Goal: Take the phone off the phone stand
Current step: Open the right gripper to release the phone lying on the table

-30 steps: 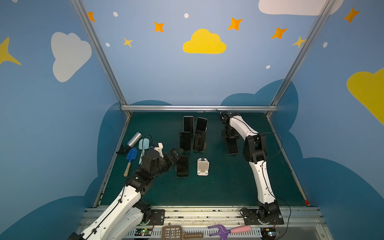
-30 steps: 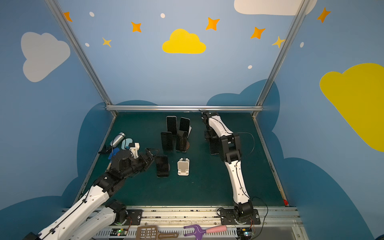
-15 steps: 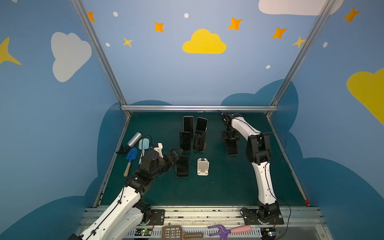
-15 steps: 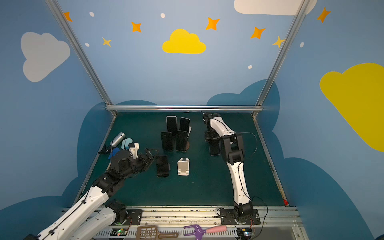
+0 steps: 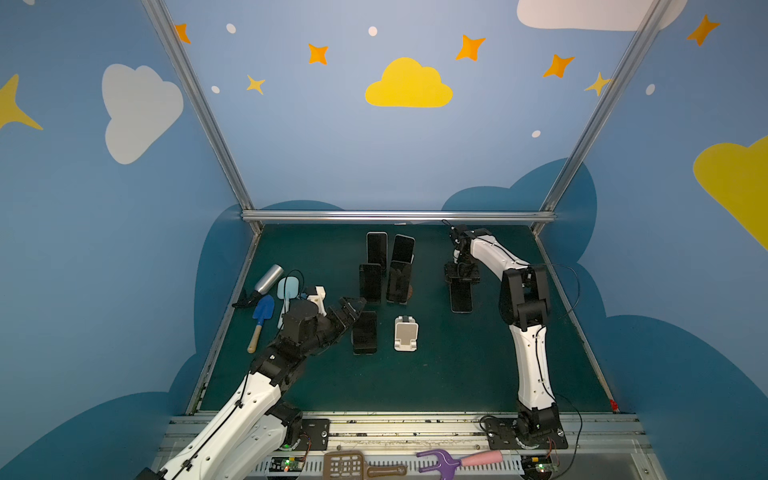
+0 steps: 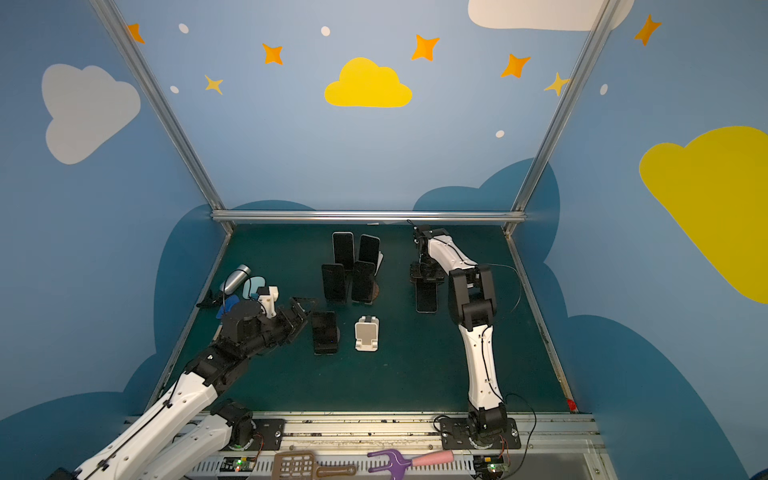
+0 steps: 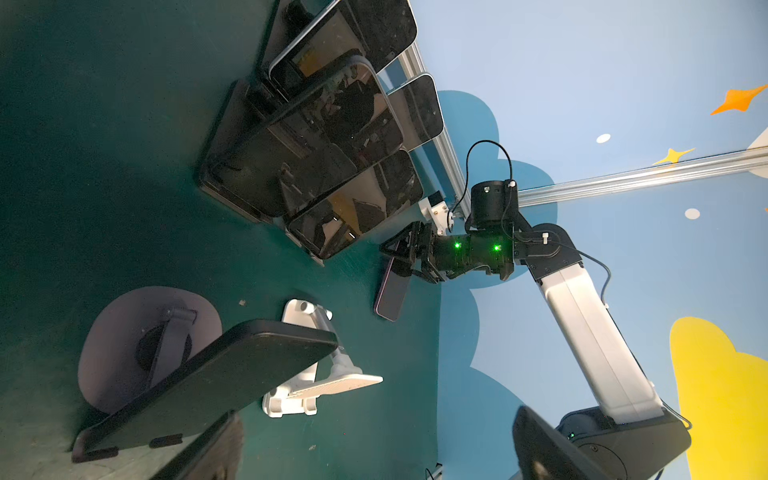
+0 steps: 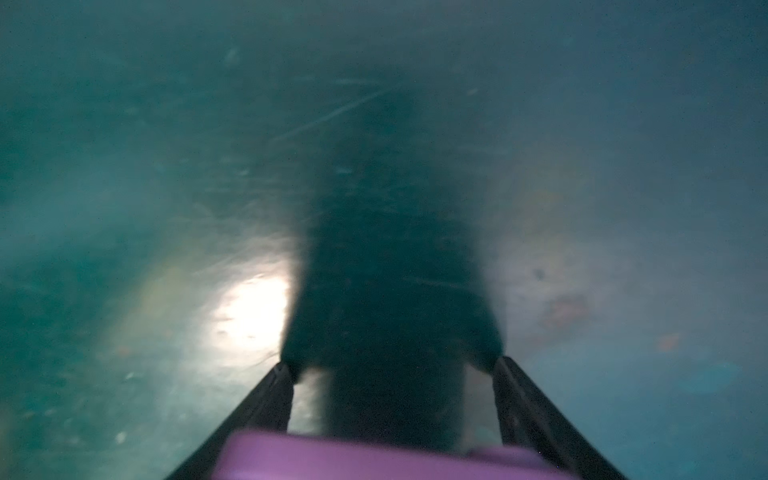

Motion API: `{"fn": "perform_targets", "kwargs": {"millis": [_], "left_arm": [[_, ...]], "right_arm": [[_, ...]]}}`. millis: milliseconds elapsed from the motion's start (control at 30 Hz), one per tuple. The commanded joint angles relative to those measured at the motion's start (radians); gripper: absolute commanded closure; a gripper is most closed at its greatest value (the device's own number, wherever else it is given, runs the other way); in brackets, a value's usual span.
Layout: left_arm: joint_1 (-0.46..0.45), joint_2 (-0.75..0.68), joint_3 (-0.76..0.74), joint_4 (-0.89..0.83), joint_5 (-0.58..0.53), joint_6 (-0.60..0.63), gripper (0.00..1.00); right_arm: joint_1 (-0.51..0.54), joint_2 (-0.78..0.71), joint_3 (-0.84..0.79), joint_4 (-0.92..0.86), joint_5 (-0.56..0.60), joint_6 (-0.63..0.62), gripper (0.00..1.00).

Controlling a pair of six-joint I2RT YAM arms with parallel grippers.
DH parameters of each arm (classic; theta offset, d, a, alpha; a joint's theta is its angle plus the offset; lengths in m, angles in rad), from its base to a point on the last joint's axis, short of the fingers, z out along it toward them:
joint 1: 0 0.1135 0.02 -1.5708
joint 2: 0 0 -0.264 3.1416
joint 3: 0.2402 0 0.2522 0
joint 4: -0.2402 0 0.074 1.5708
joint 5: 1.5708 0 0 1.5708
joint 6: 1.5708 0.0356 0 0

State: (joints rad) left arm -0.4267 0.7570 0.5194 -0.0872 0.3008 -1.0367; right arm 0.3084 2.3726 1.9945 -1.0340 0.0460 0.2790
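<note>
My right gripper is shut on a phone with a purple edge at the back right of the green mat. In the left wrist view this phone slants down from that gripper with its lower end at the mat. In the right wrist view its purple edge sits between my fingers. A white phone stand stands empty at mid table. My left gripper is open beside a dark phone on a round-based stand.
Several dark phones stand on stands behind the white stand. A silver bottle, a pale blue spatula and a blue trowel lie at the left edge. The metal frame rail runs along the back.
The right arm's elbow has swung a little to the right while its gripper keeps the purple-edged phone at about the same spot. The left arm has barely moved.
</note>
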Motion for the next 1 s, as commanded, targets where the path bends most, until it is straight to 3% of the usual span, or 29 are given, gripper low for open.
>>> {"fn": "perform_targets", "kwargs": {"millis": [0,967], "left_arm": [[-0.002,-0.004,-0.003,0.016,-0.006,-0.007,0.0],[-0.002,-0.062,-0.038,0.008,-0.031,-0.016,0.0]], "right_arm": [[0.024,0.059,-0.06,0.024,-0.096,-0.001,0.27],[0.015,0.056,-0.043,0.019,-0.099,0.015,0.22]]}}
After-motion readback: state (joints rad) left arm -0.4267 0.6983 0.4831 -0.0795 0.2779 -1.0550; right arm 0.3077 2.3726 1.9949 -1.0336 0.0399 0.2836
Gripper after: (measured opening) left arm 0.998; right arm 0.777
